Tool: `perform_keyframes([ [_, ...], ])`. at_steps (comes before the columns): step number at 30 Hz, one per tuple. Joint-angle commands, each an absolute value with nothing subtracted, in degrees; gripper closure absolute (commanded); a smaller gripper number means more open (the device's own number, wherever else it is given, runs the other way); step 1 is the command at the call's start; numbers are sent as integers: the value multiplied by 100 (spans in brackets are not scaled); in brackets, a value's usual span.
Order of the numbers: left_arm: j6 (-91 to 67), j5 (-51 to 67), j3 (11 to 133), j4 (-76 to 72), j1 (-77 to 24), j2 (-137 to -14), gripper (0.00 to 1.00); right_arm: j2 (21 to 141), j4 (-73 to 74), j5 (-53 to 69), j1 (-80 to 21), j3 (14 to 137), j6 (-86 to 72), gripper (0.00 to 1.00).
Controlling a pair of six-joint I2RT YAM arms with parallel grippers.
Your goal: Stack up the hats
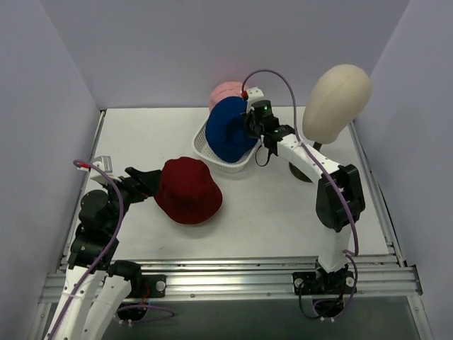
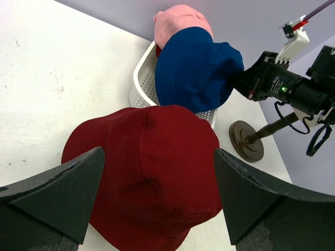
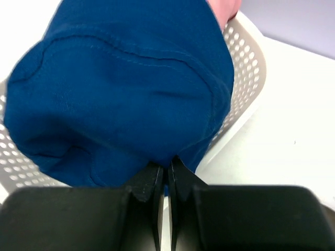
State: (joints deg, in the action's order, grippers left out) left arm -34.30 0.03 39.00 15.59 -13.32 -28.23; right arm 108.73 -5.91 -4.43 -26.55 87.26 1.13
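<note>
The right gripper [image 3: 168, 180] is pinching a fold at the lower edge of the blue bucket hat [image 3: 120, 89], its jaws clenched on only a thin bite of fabric. The hat is lying tilted in the white perforated basket [image 3: 246, 68], leaning against the pink hat [image 1: 223, 92] behind it. The step in hand is judged to be lifting the blue hat out for stacking. With so slight a hold, a slow, straight rise is advisable, since the cloth may be slipping free or the brim catching the basket's rim and dragging the light basket along. The pink hat, touching the blue one, is likely to be shifting once its neighbour goes. The left gripper [image 2: 158, 167] is hanging spread wide, both fingers in the air to the left of the dark red hat [image 1: 187, 190] on the table [image 1: 283, 212], grasping nothing. The mannequin head [image 1: 337, 103] is standing just beside the right arm, crowding any swing toward that side.
</note>
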Motion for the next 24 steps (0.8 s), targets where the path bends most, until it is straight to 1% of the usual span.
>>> perform_keyframes([
  [1,-3480,0,3981,1274,-1283,-2821,6,10592,-283,-457,-2619,9360,167,100],
  [7,-3454,0,4482,1564,-1283,-3075,6,9968,447,-343,-2715,9834,0,100],
  [8,-3445,157,4517,1599,-1283,-3111,6,9897,527,-369,-2759,9870,0,100],
  [16,-3384,281,4904,1986,-1283,-3348,6,9220,1475,-721,-3488,10502,132,100],
  [21,-3278,580,5387,2355,-1283,-3568,6,8869,2056,-686,-3937,10977,132,100],
  [24,-3278,861,5660,2531,-1283,-3744,6,8667,2302,-651,-4262,11039,106,100],
])
